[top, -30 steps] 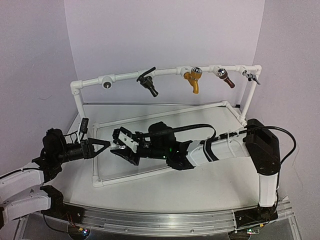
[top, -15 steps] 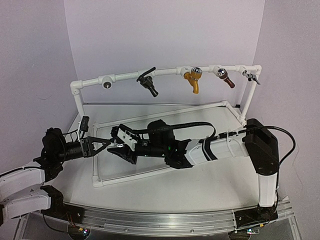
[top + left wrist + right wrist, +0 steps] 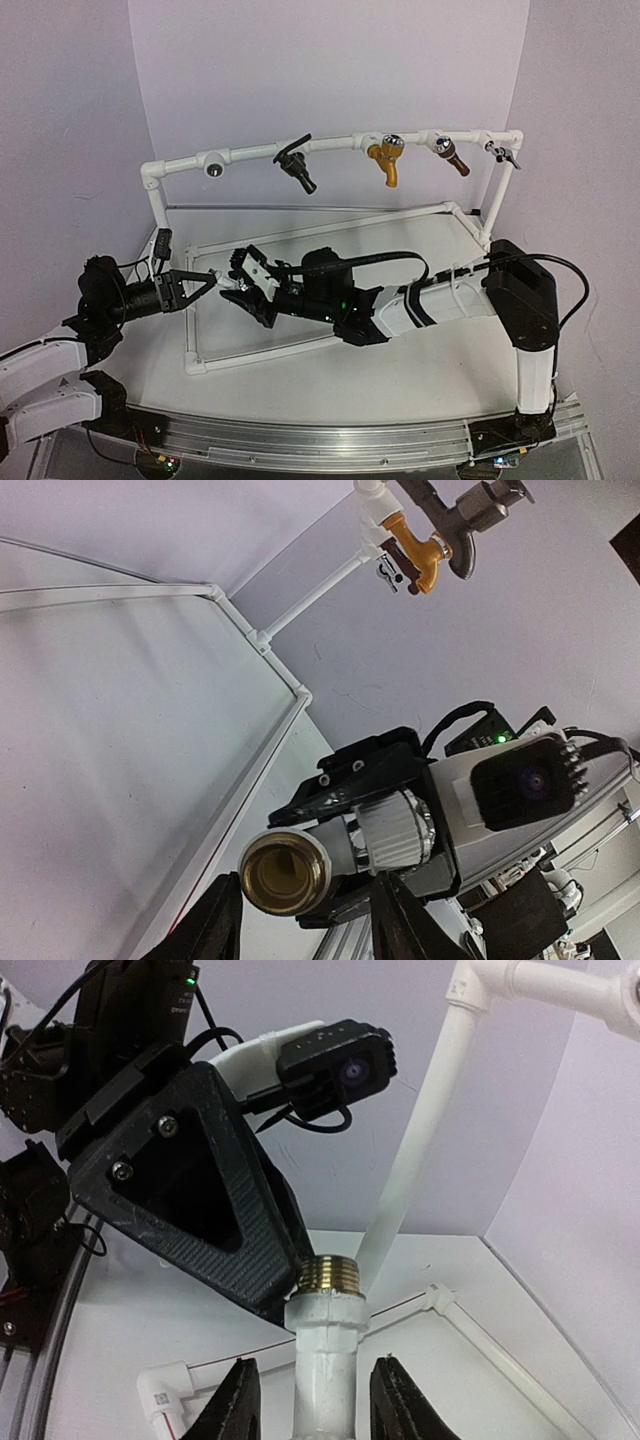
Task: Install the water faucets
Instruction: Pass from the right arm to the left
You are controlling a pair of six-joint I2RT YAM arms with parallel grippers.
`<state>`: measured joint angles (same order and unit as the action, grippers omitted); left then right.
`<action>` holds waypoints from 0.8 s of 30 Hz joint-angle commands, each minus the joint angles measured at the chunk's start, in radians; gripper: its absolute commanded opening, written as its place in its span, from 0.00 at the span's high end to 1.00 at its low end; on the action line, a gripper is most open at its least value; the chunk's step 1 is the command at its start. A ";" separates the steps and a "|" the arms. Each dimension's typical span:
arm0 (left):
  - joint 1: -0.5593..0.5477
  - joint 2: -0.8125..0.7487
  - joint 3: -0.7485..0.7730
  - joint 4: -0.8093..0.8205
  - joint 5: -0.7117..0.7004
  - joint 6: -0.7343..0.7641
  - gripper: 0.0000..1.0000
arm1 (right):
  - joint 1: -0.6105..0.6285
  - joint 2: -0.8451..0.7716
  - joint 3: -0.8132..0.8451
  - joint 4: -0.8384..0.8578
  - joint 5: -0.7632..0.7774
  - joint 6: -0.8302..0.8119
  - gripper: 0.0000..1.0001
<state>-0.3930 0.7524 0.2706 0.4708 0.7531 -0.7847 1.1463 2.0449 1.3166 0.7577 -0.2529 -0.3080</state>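
Faucet hand-over at the left of the rig: a white faucet [image 3: 326,1352] is held low over the left side of the tabletop [image 3: 420,372]. Its plastic body is clamped between the nearly closed fingers of the right hand [image 3: 318,1390], and its brass thread [image 3: 278,872] is pointed at the left hand [image 3: 305,895]. The left hand's jaws are set about half open on either side of that thread; whether they press on it cannot be told. The black faucet [image 3: 298,168] is seen seated on the far pipe rail [image 3: 340,146]. An unfilled fitting [image 3: 213,166] near the rail's left end is judged the likely destination. A firm left grip is called for next, then release by the right. The rail and fitting are shown whole only from above. The thread's hollow bore is shown only by the left wrist camera, and its outer ridges only by the right.
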 commanded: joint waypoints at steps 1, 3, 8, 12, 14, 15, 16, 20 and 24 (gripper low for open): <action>-0.002 -0.014 0.023 0.064 0.024 0.003 0.55 | -0.002 -0.026 -0.017 0.094 0.000 0.022 1.00; -0.002 0.008 0.040 0.035 0.058 -0.049 0.97 | -0.002 -0.015 -0.006 0.099 -0.002 0.023 1.00; -0.001 0.045 0.071 -0.046 0.048 -0.040 0.85 | -0.002 -0.015 -0.007 0.102 -0.050 0.017 1.00; -0.001 0.067 0.070 -0.054 0.071 -0.035 0.32 | -0.002 -0.012 0.004 0.082 -0.056 0.010 1.00; 0.000 0.057 0.043 0.015 0.083 -0.057 0.29 | -0.001 -0.008 0.002 0.076 -0.051 0.004 1.00; 0.000 0.055 0.039 0.027 0.081 -0.060 0.29 | -0.002 -0.009 0.000 0.075 -0.054 0.004 1.00; 0.000 0.052 0.039 0.029 0.078 -0.060 0.31 | -0.002 -0.009 -0.001 0.072 -0.061 0.005 1.00; 0.000 0.079 0.056 0.001 0.072 -0.045 0.46 | 0.001 -0.005 0.012 0.052 -0.096 0.005 1.00; -0.001 0.103 0.060 0.030 0.065 -0.066 0.49 | 0.001 0.007 0.031 0.040 -0.106 -0.001 1.00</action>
<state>-0.3920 0.8344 0.3004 0.4394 0.8106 -0.8383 1.1407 2.0458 1.2998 0.7752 -0.3262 -0.3026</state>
